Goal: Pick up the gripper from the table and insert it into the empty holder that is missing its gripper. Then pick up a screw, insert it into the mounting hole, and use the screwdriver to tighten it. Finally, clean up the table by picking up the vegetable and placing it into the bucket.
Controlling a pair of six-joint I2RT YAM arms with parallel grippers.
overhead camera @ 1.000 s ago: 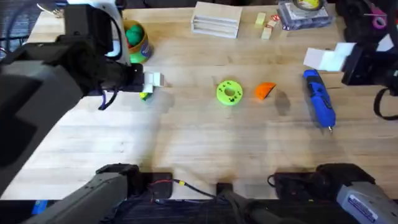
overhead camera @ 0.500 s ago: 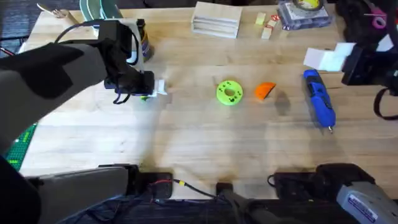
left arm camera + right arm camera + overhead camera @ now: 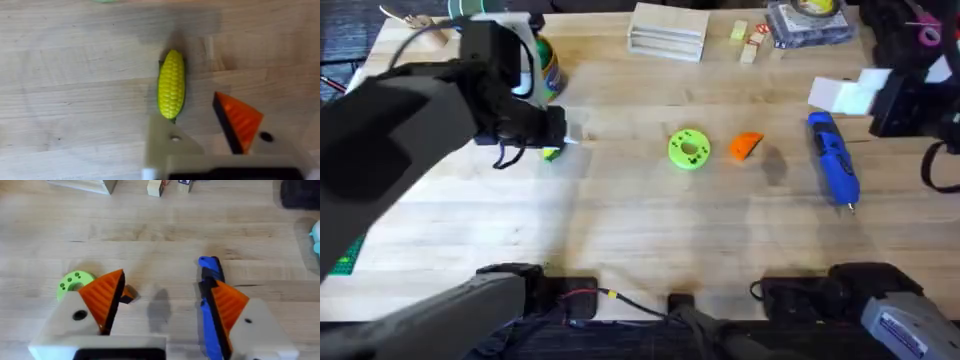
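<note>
Left gripper (image 3: pixel 205 135), one pad missing, had shifted above the vegetable (image 3: pixel 171 83); fingers apart. Right gripper (image 3: pixel 162 302): fingers apart, empty.

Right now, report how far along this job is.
Done: nothing yet. The orange finger lies beside the green disc, the left gripper's white holder is bare, the screwdriver lies untouched. In hand: the left gripper hovers open over the toy corn. Left: insertion, screw, tightening, corn into the bucket.
</note>
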